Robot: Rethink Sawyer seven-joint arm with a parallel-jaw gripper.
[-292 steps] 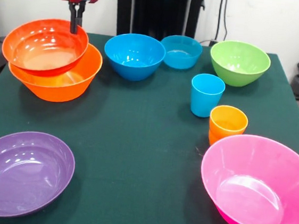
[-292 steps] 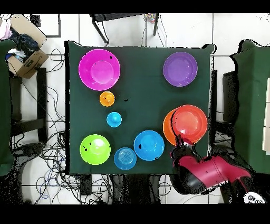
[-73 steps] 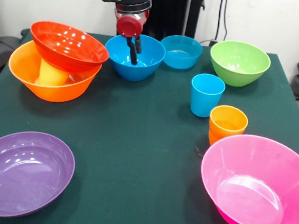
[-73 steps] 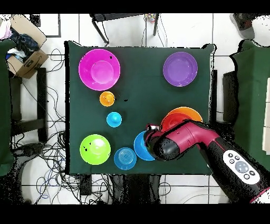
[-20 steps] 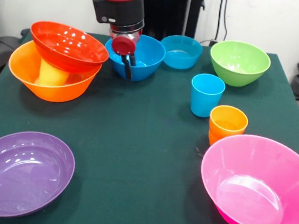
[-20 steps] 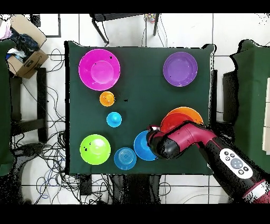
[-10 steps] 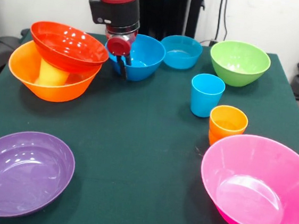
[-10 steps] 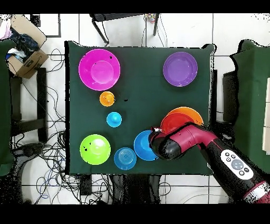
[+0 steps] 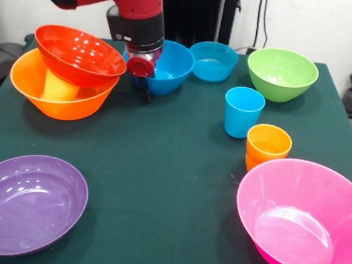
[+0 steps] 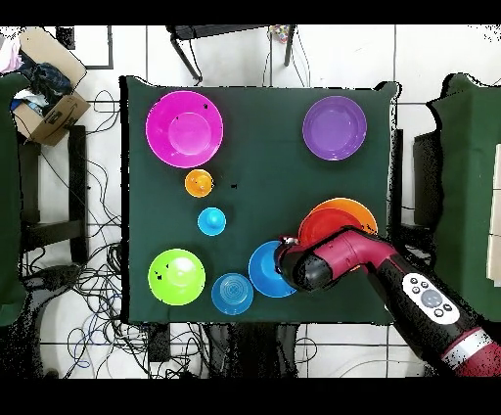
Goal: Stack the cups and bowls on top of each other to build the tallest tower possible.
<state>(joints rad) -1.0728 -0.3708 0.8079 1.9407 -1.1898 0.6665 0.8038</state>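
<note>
On table: seven bowls (image 9: 25, 203) | three cups (image 9: 243, 111) | hand (image 9: 145, 90) grip: cannot tell

Bowl (image 9: 77, 52) tilted in tower (image 9: 66, 98), over cup (image 9: 58, 87)

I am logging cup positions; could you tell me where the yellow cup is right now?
In the front view, the yellow cup sits at the far left inside the big orange bowl, tucked under the tilted red-orange bowl.

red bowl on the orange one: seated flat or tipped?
Tipped. The red bowl sits propped on a yellow cup inside the orange bowl.
</note>
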